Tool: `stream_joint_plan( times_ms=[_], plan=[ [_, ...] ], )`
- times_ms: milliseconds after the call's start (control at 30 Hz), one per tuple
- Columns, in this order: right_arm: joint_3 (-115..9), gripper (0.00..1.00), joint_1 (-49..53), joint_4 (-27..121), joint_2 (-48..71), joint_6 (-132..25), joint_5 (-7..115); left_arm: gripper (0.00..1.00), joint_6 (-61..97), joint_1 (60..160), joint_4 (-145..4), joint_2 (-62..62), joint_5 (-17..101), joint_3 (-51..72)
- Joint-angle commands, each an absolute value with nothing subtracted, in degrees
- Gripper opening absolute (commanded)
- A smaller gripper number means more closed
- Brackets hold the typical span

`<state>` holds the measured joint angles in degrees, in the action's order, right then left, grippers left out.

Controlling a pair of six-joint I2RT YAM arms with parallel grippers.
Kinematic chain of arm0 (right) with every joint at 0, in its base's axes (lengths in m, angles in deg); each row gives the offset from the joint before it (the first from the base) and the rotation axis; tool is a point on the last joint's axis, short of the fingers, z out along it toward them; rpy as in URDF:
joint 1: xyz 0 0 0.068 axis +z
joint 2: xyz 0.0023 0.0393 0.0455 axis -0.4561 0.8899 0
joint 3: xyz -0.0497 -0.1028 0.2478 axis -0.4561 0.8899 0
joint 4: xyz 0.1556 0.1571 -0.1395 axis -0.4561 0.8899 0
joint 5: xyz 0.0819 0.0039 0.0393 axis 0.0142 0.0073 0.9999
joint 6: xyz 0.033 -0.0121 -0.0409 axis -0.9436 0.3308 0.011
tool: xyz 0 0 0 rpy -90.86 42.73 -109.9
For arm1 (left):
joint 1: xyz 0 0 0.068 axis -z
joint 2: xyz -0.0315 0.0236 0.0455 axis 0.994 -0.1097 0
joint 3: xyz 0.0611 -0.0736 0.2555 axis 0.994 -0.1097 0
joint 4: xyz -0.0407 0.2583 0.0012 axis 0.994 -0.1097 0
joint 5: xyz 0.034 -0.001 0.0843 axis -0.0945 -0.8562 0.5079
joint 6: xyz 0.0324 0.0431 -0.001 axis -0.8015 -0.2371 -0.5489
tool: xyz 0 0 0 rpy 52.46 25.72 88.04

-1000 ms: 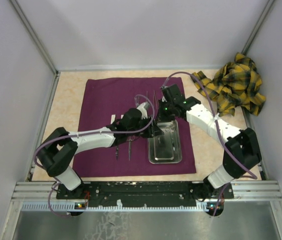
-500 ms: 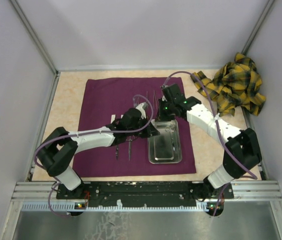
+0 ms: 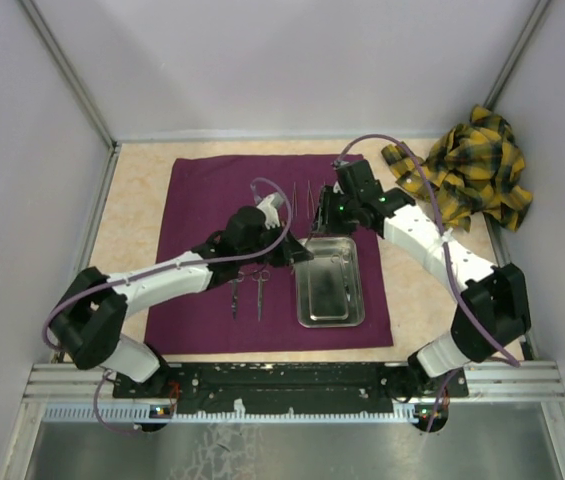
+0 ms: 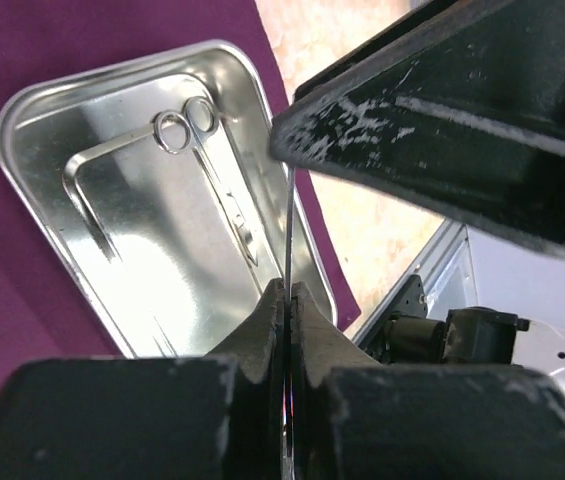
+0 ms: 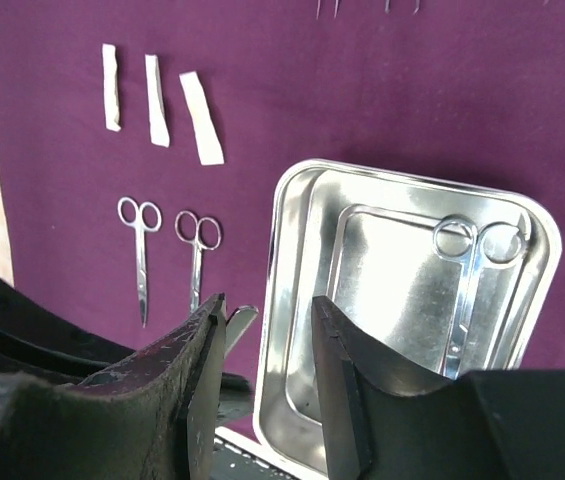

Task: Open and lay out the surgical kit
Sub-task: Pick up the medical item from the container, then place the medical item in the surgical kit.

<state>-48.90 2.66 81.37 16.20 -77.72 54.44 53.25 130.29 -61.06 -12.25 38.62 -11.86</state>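
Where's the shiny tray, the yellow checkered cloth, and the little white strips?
steel tray (image 3: 314,305): top view, bare floor near its left wall.
yellow plaid cloth (image 3: 472,170): top view, middle of the bunch.
white strips (image 5: 155,100): right wrist view, the middle strip.

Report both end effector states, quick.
Left end effector: closed on a thin shiny metal instrument.
Right end effector: open, holding nothing.
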Motion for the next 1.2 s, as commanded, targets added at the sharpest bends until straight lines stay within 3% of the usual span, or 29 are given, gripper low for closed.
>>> stream_joint_plan(
  times_ms=[0,233,433,567,1167],
  plan=[
    [-51.5,0.39,-0.7,84.4,11.5,-75.0,51.1,0.00,51.1,125.7,-66.4,-6.7,39.4,-12.5],
    [-49.4,0.39,-1.1,84.7,10.1,-74.3,51.2,0.00,46.1,117.4,-74.5,-4.8,37.9,-11.2],
    [-47.8,0.39,-1.1,84.1,10.1,-74.2,51.6,0.00,41.0,114.9,-78.8,-12.1,34.1,-6.1],
    [-47.1,0.39,-1.1,84.2,9.8,-74.0,51.5,0.00,42.9,115.0,-74.1,-15.2,32.9,-7.9],
    [-45.2,0.39,-3.2,84.7,8.6,-71.1,53.2,0.00,50.8,118.9,-62.6,-23.5,47.0,-9.7]
  ],
)
